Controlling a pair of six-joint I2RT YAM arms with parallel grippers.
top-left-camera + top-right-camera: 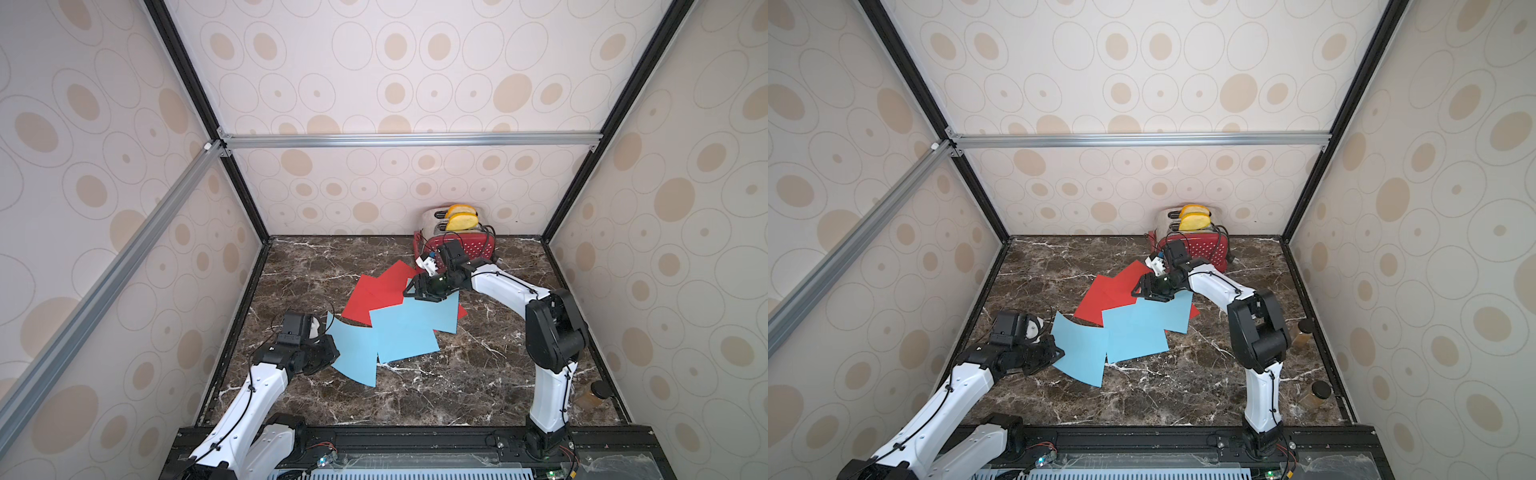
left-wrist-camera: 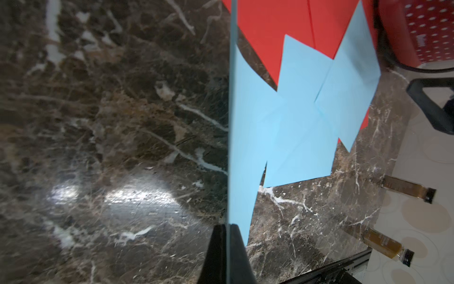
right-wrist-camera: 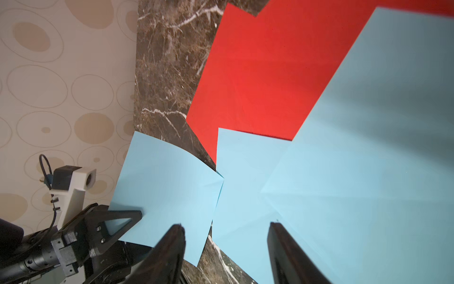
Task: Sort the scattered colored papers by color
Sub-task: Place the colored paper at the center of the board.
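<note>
Light blue and red colored papers lie overlapping in the middle of the marble table. My left gripper [image 1: 332, 354] [image 2: 229, 226] is shut on the left edge of the nearest blue sheet [image 1: 355, 353] [image 2: 242, 147], which curls upward at that edge. Two more blue sheets [image 1: 405, 338] [image 1: 436, 311] overlap beside it. Red sheets [image 1: 382, 291] [image 3: 258, 73] sit partly under them, farther back. My right gripper [image 1: 409, 289] [image 3: 226, 224] hovers open over the far end of the pile, nothing between its fingers.
A red white-dotted toaster [image 1: 471, 246] holding yellow bread slices [image 1: 461, 220] stands at the back, just behind the right arm. Two amber bottles [image 1: 1302, 332] [image 1: 1316, 397] stand by the table's right edge. Enclosure walls surround the table.
</note>
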